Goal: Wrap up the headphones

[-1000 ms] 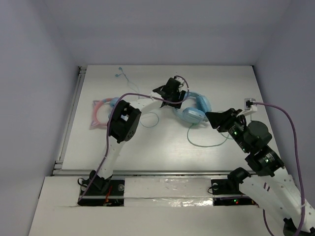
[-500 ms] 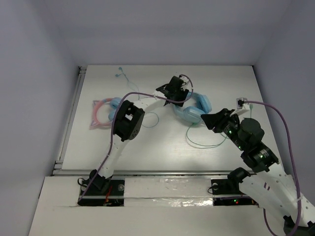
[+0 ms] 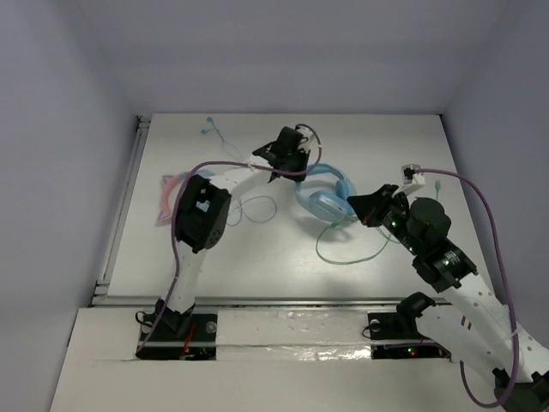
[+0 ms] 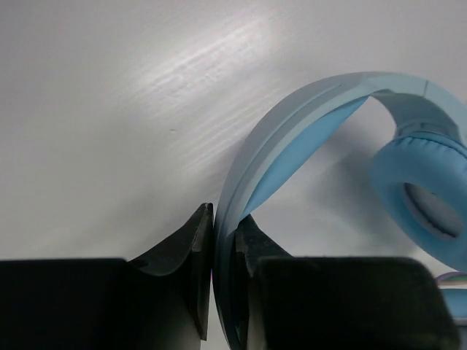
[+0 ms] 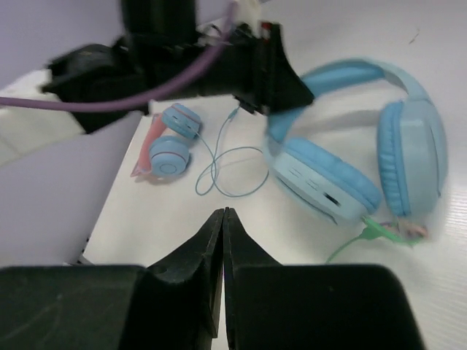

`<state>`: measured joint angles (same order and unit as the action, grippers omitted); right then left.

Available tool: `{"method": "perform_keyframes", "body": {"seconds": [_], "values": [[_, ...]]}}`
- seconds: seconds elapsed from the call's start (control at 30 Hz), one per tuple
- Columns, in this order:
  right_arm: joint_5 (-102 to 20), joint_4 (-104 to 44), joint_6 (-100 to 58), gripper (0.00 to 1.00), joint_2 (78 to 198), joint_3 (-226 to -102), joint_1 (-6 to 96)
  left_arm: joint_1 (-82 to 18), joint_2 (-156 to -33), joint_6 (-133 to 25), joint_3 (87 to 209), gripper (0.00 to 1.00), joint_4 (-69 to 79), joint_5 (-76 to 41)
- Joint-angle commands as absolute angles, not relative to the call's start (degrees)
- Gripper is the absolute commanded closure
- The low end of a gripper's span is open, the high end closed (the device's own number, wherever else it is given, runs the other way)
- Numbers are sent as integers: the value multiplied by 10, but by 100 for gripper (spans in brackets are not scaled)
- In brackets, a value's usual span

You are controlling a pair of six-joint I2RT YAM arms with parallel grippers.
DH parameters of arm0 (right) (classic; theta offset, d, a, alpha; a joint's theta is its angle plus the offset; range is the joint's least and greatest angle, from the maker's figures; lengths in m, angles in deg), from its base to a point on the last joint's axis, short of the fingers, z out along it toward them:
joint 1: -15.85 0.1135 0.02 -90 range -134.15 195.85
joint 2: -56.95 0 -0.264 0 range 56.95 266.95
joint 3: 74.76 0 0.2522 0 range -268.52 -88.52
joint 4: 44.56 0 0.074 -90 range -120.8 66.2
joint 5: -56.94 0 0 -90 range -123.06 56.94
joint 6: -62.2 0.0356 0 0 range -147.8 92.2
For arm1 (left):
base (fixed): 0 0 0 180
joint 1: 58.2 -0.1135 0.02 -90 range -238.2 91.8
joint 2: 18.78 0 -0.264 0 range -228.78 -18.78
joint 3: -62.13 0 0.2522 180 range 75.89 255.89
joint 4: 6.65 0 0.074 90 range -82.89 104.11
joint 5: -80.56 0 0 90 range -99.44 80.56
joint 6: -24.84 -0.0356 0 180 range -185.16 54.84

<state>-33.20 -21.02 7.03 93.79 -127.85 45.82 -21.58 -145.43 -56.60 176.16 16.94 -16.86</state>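
Noted: left hand (image 4: 224, 215) clenched on headphones (image 4: 306, 102) by the band; right hand (image 5: 222, 213) clenched, seemingly empty. The cable (image 5: 373, 230) lay loose on surface (image 3: 274, 257); wrapping apparently not begun.

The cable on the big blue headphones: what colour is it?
Green; the cable shows best in the right wrist view.

We see the left arm (image 3: 199, 215) and the right arm (image 3: 446, 266), both made of white links joined by chunky black housings. A purple cable (image 3: 225, 166) loops along each. We note small green lights on the right arm's joints, matte black wedge-shaped fingers (image 4: 182, 255), and black bases (image 3: 176, 330) with red marks.
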Motion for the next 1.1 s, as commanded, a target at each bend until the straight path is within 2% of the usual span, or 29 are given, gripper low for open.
{"method": "perform_keyframes", "body": {"seconds": [0.0,0.03,0.1,0.13,0.23,0.27,0.4,0.47,0.67,0.83,1.07], "values": [[-360,-269,54,93,952,-1324,456,-270,-1285,-487,1758,100,114,-231],[-359,-273,53,92,954,-1330,456,-279,-1272,-472,1757,100,117,-239],[-357,-290,48,76,956,-1340,456,-300,-1246,-466,1771,100,133,-251],[-361,-297,45,54,960,-1340,456,-300,-1242,-470,1779,100,154,-247],[-376,-310,23,35,982,-1347,456,-323,-1232,-470,1815,100,184,-253],[-362,-328,13,23,987,-1344,456,-328,-1230,-458,1825,100,191,-268],[-383,-367,-22,13,1012,-1327,456,-348,-1220,-430,1842,100,209,-306],[-437,-408,-40,9,1027,-1312,456,-361,-1221,-429,1872,100,242,-317],[-507,-515,-62,8,1137,-1268,446,-393,-1215,-419,1923,100,293,-366],[-503,-589,-62,9,1208,-1240,446,-417,-1193,-404,1931,100,303,-398],[-497,-653,-49,25,1237,-1209,427,-482,-1180,-379,1987,100,312,-433]]}}
